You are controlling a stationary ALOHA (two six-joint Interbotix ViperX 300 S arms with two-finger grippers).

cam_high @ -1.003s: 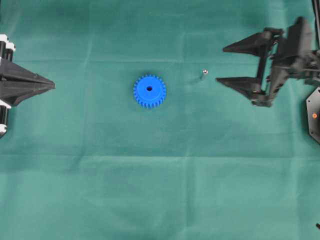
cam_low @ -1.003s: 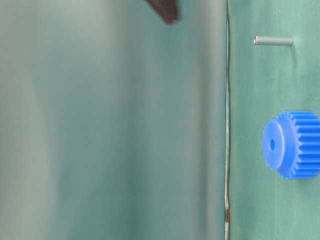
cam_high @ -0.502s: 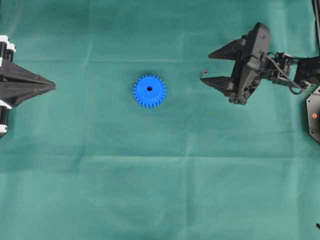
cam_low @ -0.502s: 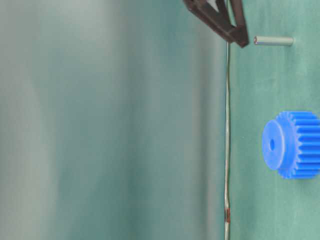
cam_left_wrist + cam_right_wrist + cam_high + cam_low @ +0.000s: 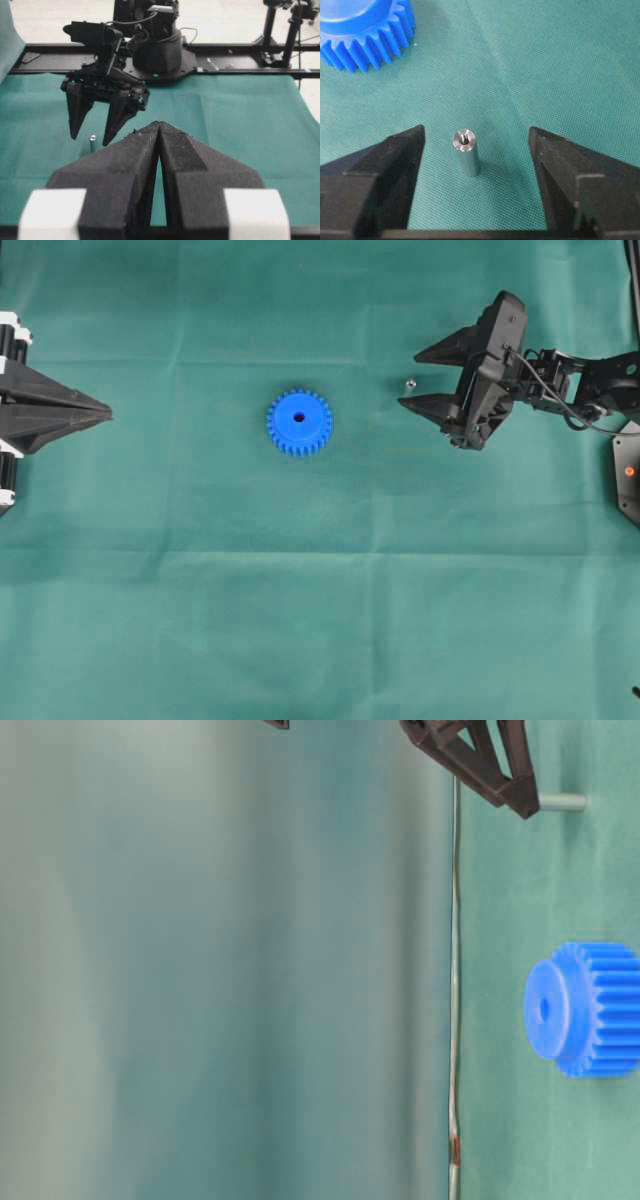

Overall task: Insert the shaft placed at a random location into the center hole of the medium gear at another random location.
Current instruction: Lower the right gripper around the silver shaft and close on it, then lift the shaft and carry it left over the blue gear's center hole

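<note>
Jaws of the right gripper stand apart, straddling the upright shaft on green cloth; left gripper clenched

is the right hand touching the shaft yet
Apart. The right wrist view shows the shaft upright between the right hand's open fingers, green cloth visible on both sides.

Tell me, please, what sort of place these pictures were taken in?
Probably a robotics lab bench. A green cloth covers the table, two black arms face each other, the right gripper open around a small metal shaft near a blue gear, and camera stands rise behind.
</note>
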